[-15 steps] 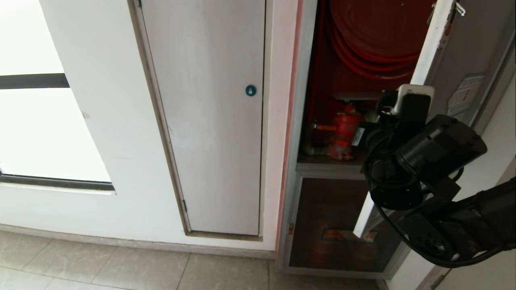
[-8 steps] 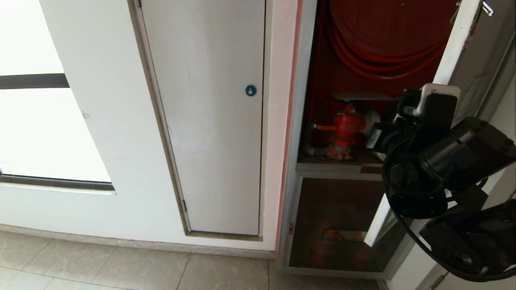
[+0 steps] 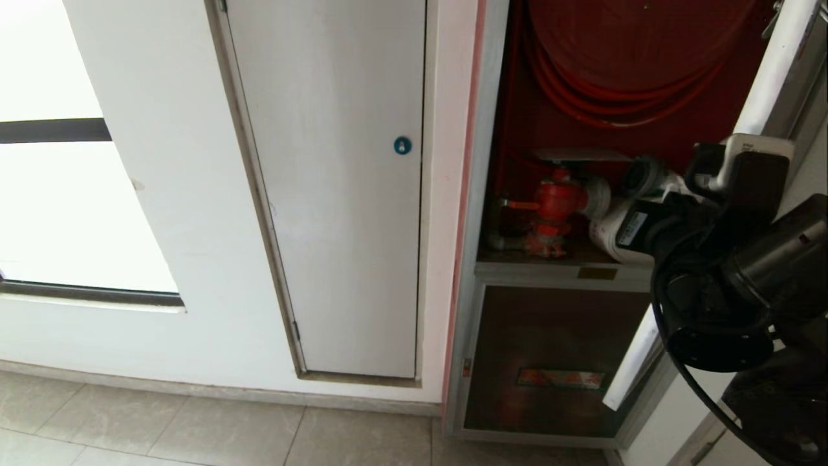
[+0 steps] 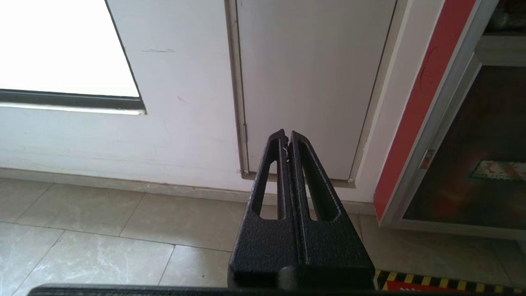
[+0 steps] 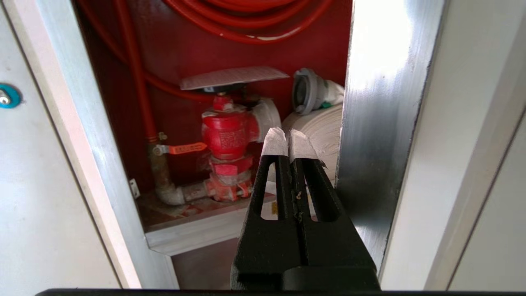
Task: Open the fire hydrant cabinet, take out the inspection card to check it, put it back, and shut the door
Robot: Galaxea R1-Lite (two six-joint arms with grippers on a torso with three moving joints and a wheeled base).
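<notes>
door: aluminium-framed dark glass door (image 3: 773, 77) swung wider than 1 s ago, red-lined fire hydrant cabinet (image 5: 176, 49) now exposed | card: pale printed inspection card (image 5: 234, 77) lying atop red valve (image 5: 228, 135) | right claw (image 5: 287, 137) pressed together beside door edge, empty | left claw (image 4: 287, 137) pressed together, parked | next: likely reach for card

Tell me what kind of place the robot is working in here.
Probably a corridor in a public or office building: a wall-mounted fire hydrant cabinet holding a red hose reel and valve, a white service door, a tiled floor.
</notes>
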